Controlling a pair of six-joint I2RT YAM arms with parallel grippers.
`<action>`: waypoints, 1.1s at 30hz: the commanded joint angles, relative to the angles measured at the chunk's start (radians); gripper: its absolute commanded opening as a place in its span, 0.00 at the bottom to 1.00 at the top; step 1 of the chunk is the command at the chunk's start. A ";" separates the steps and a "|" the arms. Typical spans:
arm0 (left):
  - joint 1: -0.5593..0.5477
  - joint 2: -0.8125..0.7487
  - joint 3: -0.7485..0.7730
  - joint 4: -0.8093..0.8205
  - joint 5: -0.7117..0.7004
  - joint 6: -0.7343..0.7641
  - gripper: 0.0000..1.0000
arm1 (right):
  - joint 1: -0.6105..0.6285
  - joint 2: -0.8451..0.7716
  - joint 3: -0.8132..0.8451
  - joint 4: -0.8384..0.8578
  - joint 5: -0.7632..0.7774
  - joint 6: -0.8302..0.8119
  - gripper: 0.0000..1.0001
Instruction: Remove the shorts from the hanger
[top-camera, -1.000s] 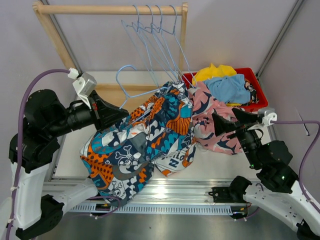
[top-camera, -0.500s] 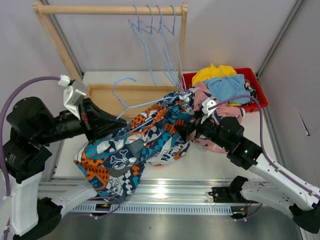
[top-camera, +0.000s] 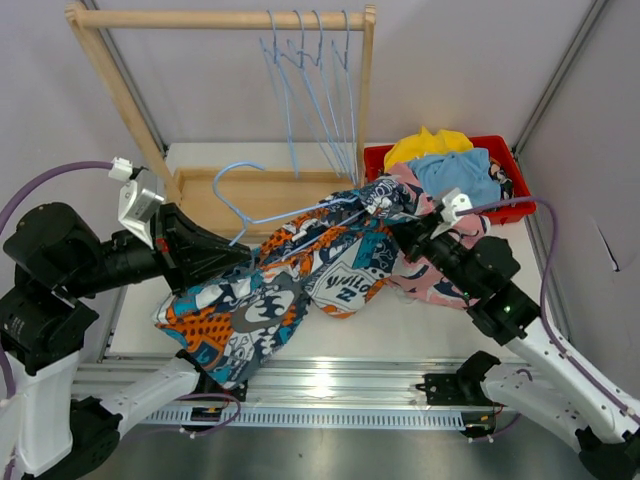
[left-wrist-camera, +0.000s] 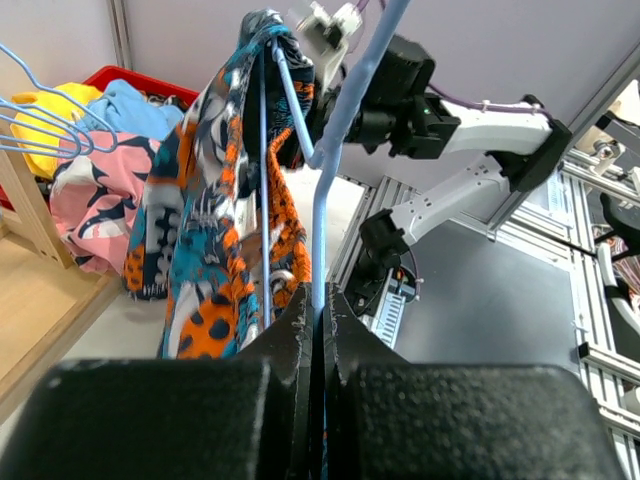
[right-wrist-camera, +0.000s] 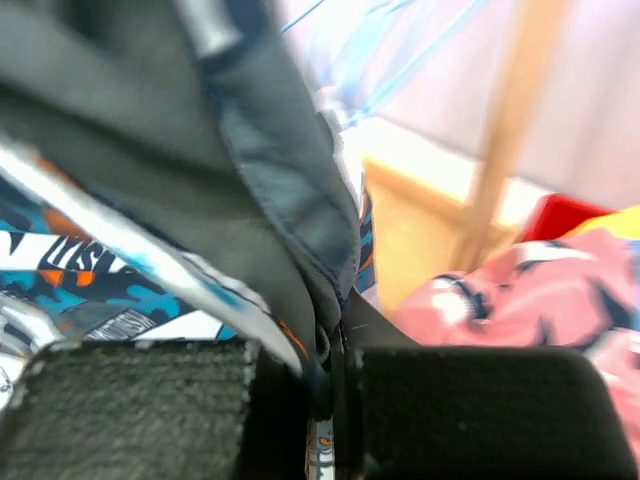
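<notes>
The teal-orange-white patchwork shorts (top-camera: 300, 275) sprawl across mid-frame, strung on one light blue hanger (left-wrist-camera: 320, 230) whose wire the left end effector (top-camera: 235, 258) pinches at centre left. The right end effector (top-camera: 400, 235) is pressed together on their fabric, centre right. Four bare hangers (top-camera: 340, 140) hang upper centre; the print's lettering is unreadable.

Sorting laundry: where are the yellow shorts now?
In the top view, the yellow shorts lie at the back right, in the red bin, behind the light blue pair.
</notes>
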 joint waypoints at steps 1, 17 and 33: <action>-0.017 -0.017 -0.002 0.040 -0.028 0.016 0.00 | -0.110 -0.084 -0.019 0.080 -0.006 0.023 0.00; -0.169 -0.046 -0.004 -0.035 -0.117 0.071 0.00 | -0.561 0.016 0.044 0.029 -0.186 0.359 0.00; -0.290 -0.032 -0.071 -0.080 -0.211 0.097 0.00 | -0.649 0.361 0.558 -0.066 -0.295 0.410 0.00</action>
